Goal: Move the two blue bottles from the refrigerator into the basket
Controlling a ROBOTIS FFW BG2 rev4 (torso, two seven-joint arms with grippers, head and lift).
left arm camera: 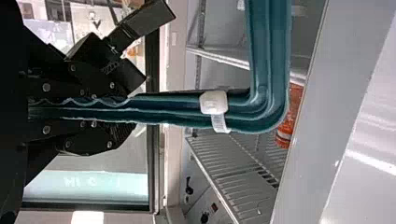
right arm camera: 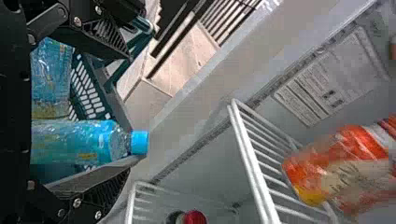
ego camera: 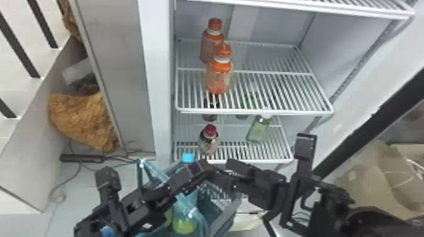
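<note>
The head view's lower edge crops the basket.

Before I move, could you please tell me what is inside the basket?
Inside the basket, one blue bottle is beside another; what lies beneath them is covered.

In the head view, the left gripper comes in from the lower left, its wrist behind the jaws on the side away from the other gripper. In the left wrist view, its black fingers lie close along each other, jaws clamped nearly together. The right gripper is just beside it, its own wrist behind the jaws on the robot's right and the right arm farther back. The right wrist view shows its fingers spread, a broad gap between the jaws.
</note>
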